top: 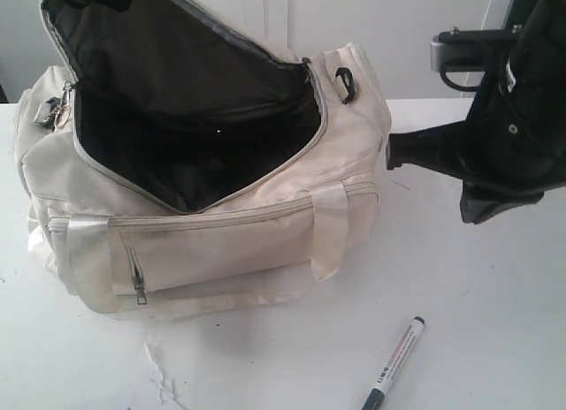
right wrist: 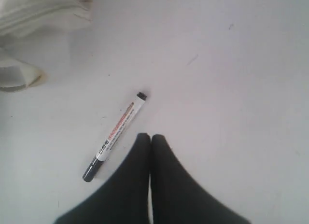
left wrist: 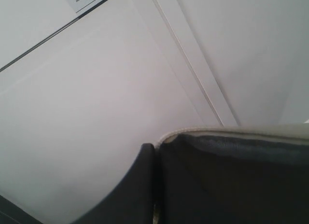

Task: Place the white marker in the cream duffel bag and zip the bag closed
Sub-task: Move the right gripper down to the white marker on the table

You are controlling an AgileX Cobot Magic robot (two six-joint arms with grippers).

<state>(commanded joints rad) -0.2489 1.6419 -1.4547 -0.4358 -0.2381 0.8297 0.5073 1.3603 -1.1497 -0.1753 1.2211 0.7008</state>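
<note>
The cream duffel bag [top: 212, 233] stands on the white table with its top wide open, showing black lining. The lid flap [top: 212, 21] is lifted up and back. In the left wrist view one black finger [left wrist: 137, 185] presses against the flap's cream-edged rim [left wrist: 231, 133], so my left gripper [left wrist: 154, 147] is shut on it. The white marker [top: 396, 364] lies flat on the table in front of the bag's right end. My right gripper [right wrist: 150, 136] hovers shut and empty well above the marker [right wrist: 116, 136], apart from it. It shows right of the bag [top: 393, 152].
A zip pocket [top: 137, 273] and cream webbing handles [top: 327, 233] hang on the bag's front. A black strap clip [top: 345, 81] sits at its right end. A white panelled wall [left wrist: 96, 89] stands behind. Torn tape bits [top: 159, 366] lie on the table.
</note>
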